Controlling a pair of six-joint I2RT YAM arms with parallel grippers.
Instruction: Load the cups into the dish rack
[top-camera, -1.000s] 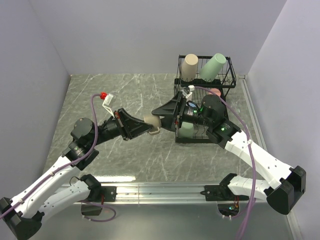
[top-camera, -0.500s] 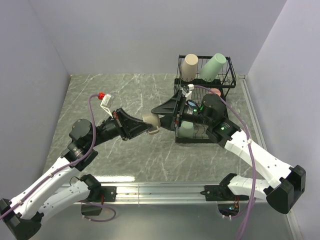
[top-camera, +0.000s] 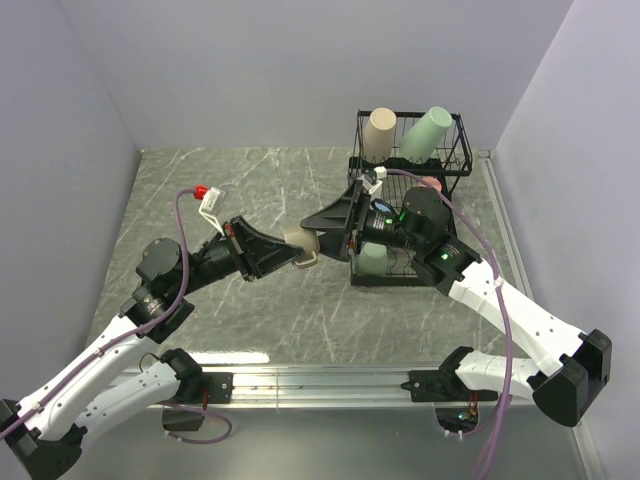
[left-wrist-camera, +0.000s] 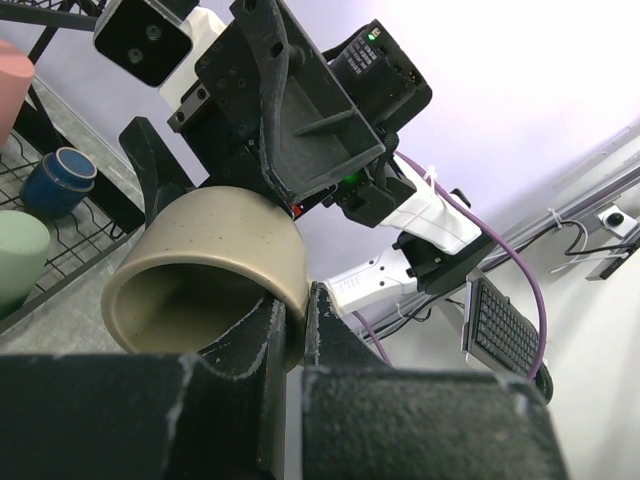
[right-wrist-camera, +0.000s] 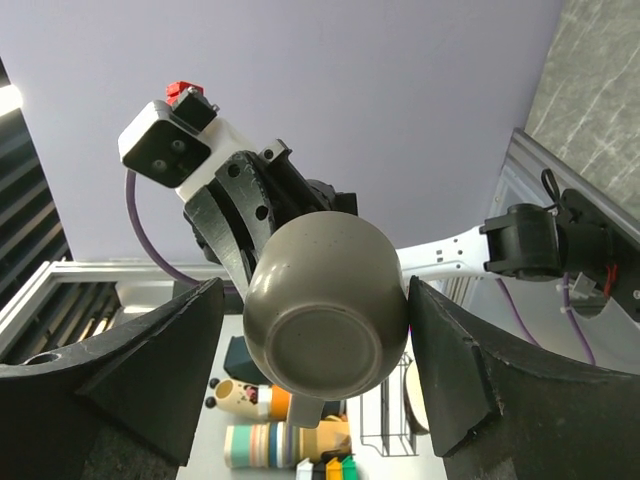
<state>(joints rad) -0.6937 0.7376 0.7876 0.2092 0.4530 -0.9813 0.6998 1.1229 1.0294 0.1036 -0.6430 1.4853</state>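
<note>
My left gripper (top-camera: 292, 256) is shut on the rim of the olive-tan mug (top-camera: 300, 243) and holds it sideways above the table, left of the dish rack (top-camera: 462, 150). One finger is inside the mug (left-wrist-camera: 215, 260) and one outside. My right gripper (top-camera: 314, 238) is open, with its fingers (right-wrist-camera: 150, 360) on either side of the mug's base (right-wrist-camera: 325, 310). In the rack are a beige tumbler (top-camera: 380, 133), a pale green tumbler (top-camera: 425, 133), a pink cup (top-camera: 430, 184), the navy mug (top-camera: 382, 210) and a second pale green tumbler (top-camera: 372, 260). The blue tumbler is hidden.
The rack stands at the back right, close to the right wall. The right arm (top-camera: 500, 300) reaches across the rack's front. The lower tier's wire floor (left-wrist-camera: 70, 250) lies just beside the held mug. Marbled table (top-camera: 220, 190) stretches left of the rack.
Hardly anything. The mug and both grippers have barely moved. The left grip is unchanged and the right gripper stays open around the mug.
</note>
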